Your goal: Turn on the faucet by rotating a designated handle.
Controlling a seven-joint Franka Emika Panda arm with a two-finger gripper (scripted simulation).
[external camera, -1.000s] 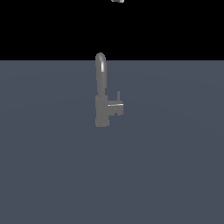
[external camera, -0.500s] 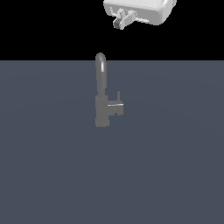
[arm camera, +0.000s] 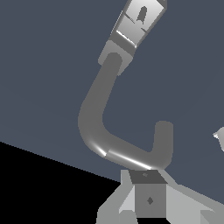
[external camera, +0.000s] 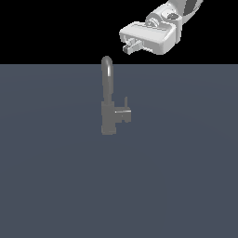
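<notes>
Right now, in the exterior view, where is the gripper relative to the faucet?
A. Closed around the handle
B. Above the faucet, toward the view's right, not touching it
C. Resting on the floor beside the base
B: the gripper hangs above the faucet, toward the view's right, with clear space down to the handle.

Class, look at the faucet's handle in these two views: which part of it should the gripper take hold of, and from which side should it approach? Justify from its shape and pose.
Probably best to grip the handle at its outer end, where the small lever tip stands up. Approach from above on the exterior view's right, where the gripper now hangs apart from the faucet. The stub sticks out sideways from the base, away from the arched spout, so its far end should turn most easily.
</notes>
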